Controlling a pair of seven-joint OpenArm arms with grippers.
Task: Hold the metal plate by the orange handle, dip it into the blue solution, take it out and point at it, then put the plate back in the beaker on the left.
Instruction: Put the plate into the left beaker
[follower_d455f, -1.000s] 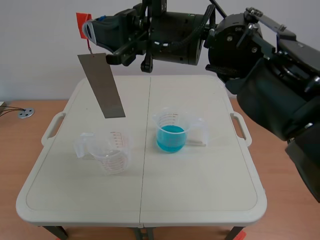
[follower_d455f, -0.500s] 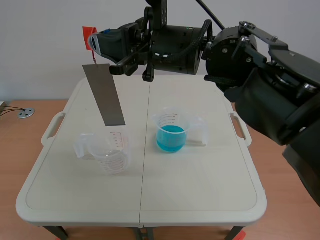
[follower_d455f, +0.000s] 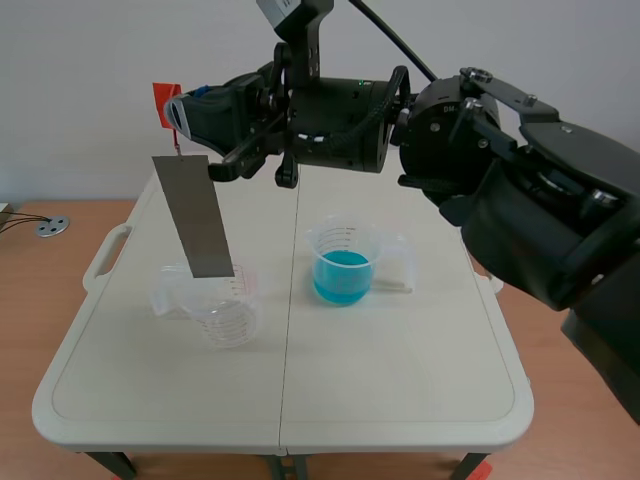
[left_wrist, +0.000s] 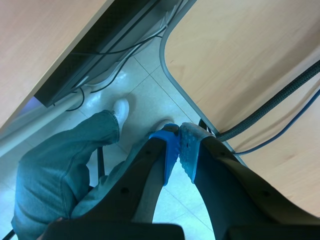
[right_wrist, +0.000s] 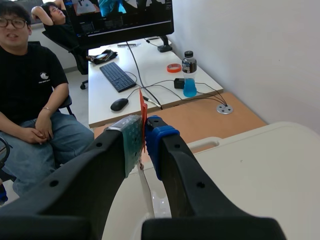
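The plate (follower_d455f: 195, 215) hangs tilted over the empty beaker (follower_d455f: 215, 305), its orange handle (follower_d455f: 163, 103) grasped by the right pincer (follower_d455f: 183, 108). Lowered crooked, its edge may catch the rim and topple the beaker. The left pincer (left_wrist: 179, 150) is clenched, empty.

A plain white wall (follower_d455f: 80, 60) is seen behind the white folding table (follower_d455f: 400, 400), which is set on a wooden desk (follower_d455f: 30, 300). Over in the right wrist view, a white desk (right_wrist: 102, 95) is brightly lit and topped by a monitor (right_wrist: 120, 17), keyboard (right_wrist: 116, 76) and mouse (right_wrist: 120, 104). Pale floor tiles (left_wrist: 145, 95) are glimpsed below.
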